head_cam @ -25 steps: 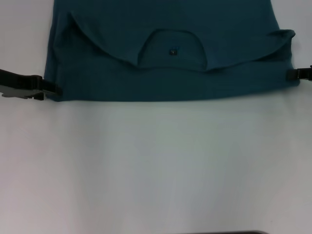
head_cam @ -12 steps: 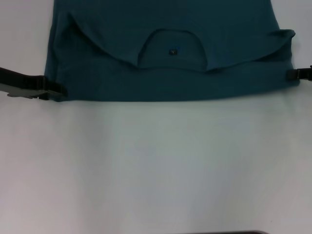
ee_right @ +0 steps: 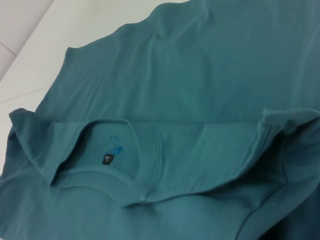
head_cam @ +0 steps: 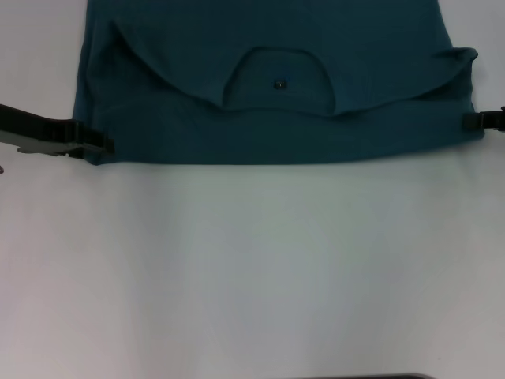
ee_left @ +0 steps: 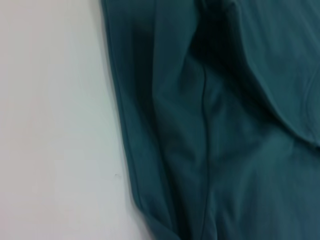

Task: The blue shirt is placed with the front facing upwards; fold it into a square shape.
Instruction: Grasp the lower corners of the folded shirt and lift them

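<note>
Fabric fills the far half of the white tabletop (head_cam: 252, 268): the blue shirt (head_cam: 268, 126) lies flat there, its straight near edge running across toward both side edges, the collar (head_cam: 276, 79) opening toward me with the small dark label (head_cam: 279, 83) inside. Both sleeves look folded inward over the body.

My left end effector (head_cam: 99, 146) sits at the shirt's near left corner, its tips touching the cloth edge; it has not clenched on the fabric but is merely laid against it. My right end effector (head_cam: 472, 120) is at the right edge of the shirt, at the hem line, and whether it has clenched on the fabric is unreadable from here.

I judge the step in hand to be gripping both near corners for the lengthwise fold. To do it well, I want both grips to catch every layer, lift level and together, and carry the edge straight toward the far side so the fold line stays square rather than skewed.
</note>
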Tool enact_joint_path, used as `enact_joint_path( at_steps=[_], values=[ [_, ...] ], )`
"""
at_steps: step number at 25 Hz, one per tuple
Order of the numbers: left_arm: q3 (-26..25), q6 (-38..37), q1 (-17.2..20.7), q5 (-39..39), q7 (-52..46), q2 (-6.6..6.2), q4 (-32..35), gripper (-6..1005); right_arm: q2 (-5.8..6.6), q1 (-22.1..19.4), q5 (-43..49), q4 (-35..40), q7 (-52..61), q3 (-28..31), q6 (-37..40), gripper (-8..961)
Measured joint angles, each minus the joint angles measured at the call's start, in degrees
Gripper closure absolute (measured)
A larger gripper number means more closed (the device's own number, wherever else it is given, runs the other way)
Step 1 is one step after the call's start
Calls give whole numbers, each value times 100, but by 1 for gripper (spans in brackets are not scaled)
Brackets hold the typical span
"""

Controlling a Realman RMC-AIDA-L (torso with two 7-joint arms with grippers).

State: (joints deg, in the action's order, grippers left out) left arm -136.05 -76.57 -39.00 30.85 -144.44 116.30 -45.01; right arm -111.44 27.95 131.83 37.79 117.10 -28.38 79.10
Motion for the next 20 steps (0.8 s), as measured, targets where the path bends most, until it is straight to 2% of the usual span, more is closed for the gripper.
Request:
enact_joint_path(
  at_steps=[7, 15, 20],
  values=[
    [11, 99, -9, -24, -10, 13, -31, 421, 0, 0, 0, 0, -4, 6, 0, 917],
    [78, 141, -37, -154, -59, 16, -42, 501, -9, 0, -56, 0, -34, 9, -1, 916],
    [79, 154, -38, -157, -61, 1, -16, 685, -1, 0, -61, 0, -38, 9, -1, 916]
  ],
)
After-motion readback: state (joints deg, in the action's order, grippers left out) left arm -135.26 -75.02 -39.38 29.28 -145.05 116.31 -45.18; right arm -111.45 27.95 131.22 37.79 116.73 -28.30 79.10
